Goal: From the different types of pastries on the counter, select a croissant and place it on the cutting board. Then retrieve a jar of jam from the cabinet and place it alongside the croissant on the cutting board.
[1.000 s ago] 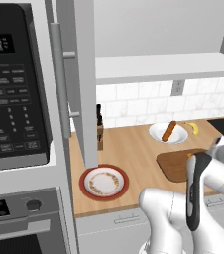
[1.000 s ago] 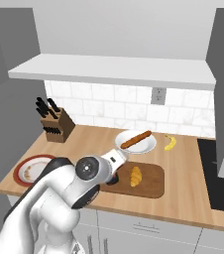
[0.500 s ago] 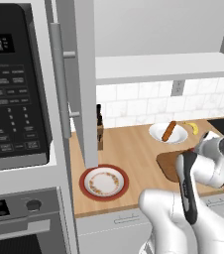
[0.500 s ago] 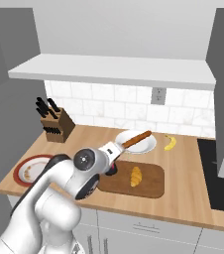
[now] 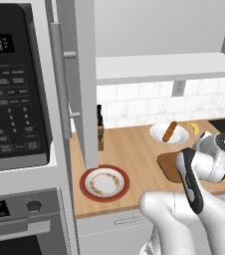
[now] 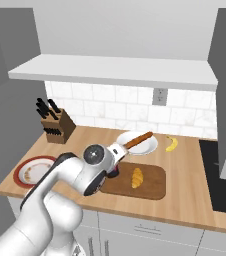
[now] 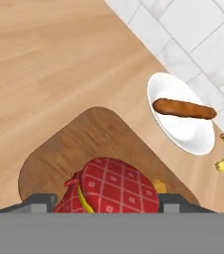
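My gripper is shut on the jar of jam, a red jar with a diamond-patterned lid. It hangs over the left part of the dark-brown cutting board. The croissant lies on the cutting board, just right of my gripper; a yellow tip of the croissant peeks out beside the jar. Whether the jar touches the board I cannot tell. Behind the board, an orange-brown stick pastry rests on a white plate. The pale grey cabinet door stands open above the counter.
A banana lies right of the white plate near the tiled wall. A red-rimmed plate sits at the counter's left front, a knife block behind it. The black microwave is at left. A dark cooktop borders the counter on the right.
The arm has barely moved with the jar, keeping the hand over the left part of the cutting board. The croissant and the other things have not moved.
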{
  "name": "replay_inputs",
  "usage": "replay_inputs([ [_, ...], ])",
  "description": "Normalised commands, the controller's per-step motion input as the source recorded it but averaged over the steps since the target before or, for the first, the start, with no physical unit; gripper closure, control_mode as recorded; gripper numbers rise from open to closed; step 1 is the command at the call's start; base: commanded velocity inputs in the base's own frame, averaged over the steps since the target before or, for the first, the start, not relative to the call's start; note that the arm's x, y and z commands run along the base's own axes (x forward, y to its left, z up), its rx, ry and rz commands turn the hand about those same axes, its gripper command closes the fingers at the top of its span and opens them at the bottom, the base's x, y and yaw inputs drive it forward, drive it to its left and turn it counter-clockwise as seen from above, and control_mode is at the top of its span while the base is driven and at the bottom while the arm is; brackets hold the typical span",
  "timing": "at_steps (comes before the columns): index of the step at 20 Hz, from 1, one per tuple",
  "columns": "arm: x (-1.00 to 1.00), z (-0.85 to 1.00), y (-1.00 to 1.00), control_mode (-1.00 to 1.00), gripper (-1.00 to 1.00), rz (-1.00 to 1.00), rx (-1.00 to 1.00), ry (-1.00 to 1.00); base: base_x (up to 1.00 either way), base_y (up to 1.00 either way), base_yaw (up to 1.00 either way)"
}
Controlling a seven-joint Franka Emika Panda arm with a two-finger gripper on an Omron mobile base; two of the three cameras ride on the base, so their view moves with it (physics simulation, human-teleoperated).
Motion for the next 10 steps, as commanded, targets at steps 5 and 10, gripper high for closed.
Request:
replay_inputs([
  [5, 0.08, -0.30, 0.00, -1.00, 1.00, 0.00, 0.19, 0.00, 0.00, 0.00, 0.00],
  [10, 0.44, -0.19, 0.00, -1.00, 1.00, 0.00, 0.07, -0.05, 0.00, 0.00, 0.00],
])
